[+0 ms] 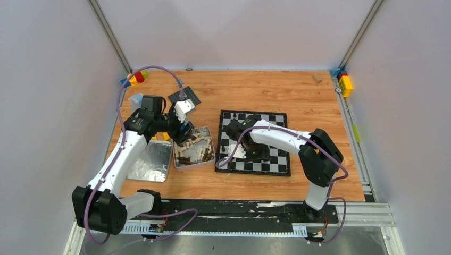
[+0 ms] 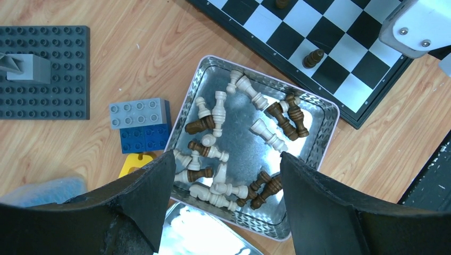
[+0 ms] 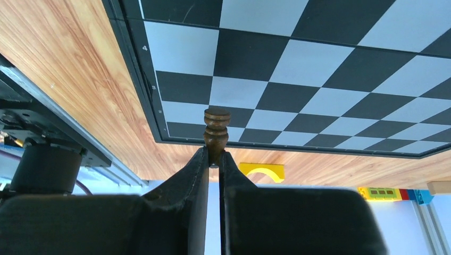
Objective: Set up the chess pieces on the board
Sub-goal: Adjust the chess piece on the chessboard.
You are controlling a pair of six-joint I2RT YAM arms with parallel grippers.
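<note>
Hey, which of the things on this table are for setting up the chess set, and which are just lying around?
For the job: board, chess pieces in the tin, dark brown piece in the right tool.
Lying about: toy bricks, grey studded baseplate, second metal tray.

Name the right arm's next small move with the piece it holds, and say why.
Probably ease straight down until the piece stands on a square, then open the jaws. The right gripper is shut on a dark brown chess piece, which juts past its fingertips over the outer rows of the chessboard. Whether the piece already touches the surface cannot be told.
</note>
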